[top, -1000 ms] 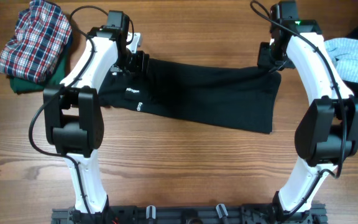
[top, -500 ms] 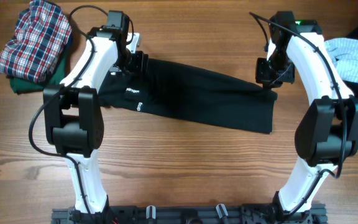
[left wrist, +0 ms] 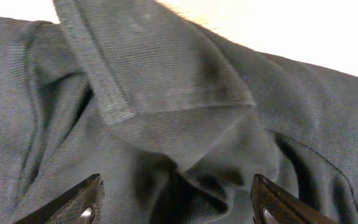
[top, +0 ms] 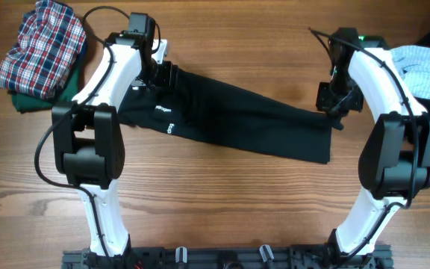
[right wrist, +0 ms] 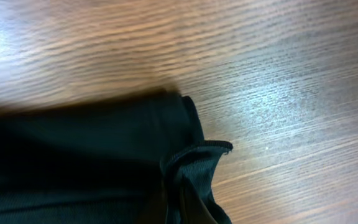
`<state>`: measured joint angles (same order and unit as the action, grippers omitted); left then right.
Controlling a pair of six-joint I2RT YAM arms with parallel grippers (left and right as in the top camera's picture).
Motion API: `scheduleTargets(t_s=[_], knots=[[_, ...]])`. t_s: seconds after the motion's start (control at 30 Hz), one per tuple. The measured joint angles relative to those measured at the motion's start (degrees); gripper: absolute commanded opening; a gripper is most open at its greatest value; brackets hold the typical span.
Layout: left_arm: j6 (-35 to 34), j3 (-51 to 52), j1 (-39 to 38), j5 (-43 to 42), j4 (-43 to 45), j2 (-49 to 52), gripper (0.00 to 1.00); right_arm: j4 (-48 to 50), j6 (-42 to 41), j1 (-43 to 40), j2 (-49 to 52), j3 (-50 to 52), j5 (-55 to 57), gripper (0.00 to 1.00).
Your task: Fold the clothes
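A black T-shirt (top: 245, 119), folded into a long band, lies slantwise across the wooden table (top: 222, 202) between two robot arms, its small white logo print (top: 169, 127) showing near the left end. The left gripper (top: 163, 75) hangs over the shirt's upper left end. In its wrist view its fingers (left wrist: 82, 205) stand wide apart above rumpled black cloth and a ribbed hem, holding nothing.

At the band's far end, the right gripper (top: 333, 101) is at the shirt's upper right corner. Its wrist view shows the jaws together on a bunched pinch of the hem, which rises from the wood toward the camera; the fingertips themselves are hard to make out against the dark cloth.

A red, white and blue plaid garment (top: 39, 45) is heaped on a green garment (top: 28, 101) at the table's upper left corner, just beside the left arm. A light blue garment (top: 428, 71) lies at the right edge, behind the right arm.
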<state>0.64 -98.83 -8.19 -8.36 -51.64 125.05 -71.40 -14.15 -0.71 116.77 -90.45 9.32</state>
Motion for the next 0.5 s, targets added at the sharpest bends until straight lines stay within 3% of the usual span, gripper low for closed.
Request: scheduleTargets(t_s=[0.03, 0.13, 0.23, 0.5], knots=[[-0.02, 0.0, 0.0, 0.0, 0.0, 0.0, 0.75, 0.33, -0.15, 0.0, 0.0, 0.81, 0.15, 0.08], [0.0, 0.0, 0.0, 0.0, 0.0, 0.0, 0.75, 0.7, -0.42, 0.02, 0.0, 3.26, 0.33, 0.34], [-0.02, 0.0, 0.0, 0.0, 0.0, 0.0, 0.75, 0.61, -0.26, 0.0, 0.0, 3.78, 0.17, 0.45], [0.0, 0.0, 0.0, 0.02, 0.04, 0.0, 0.76, 0.87, 2.34, -0.11, 0.0, 3.82, -5.29, 0.49]])
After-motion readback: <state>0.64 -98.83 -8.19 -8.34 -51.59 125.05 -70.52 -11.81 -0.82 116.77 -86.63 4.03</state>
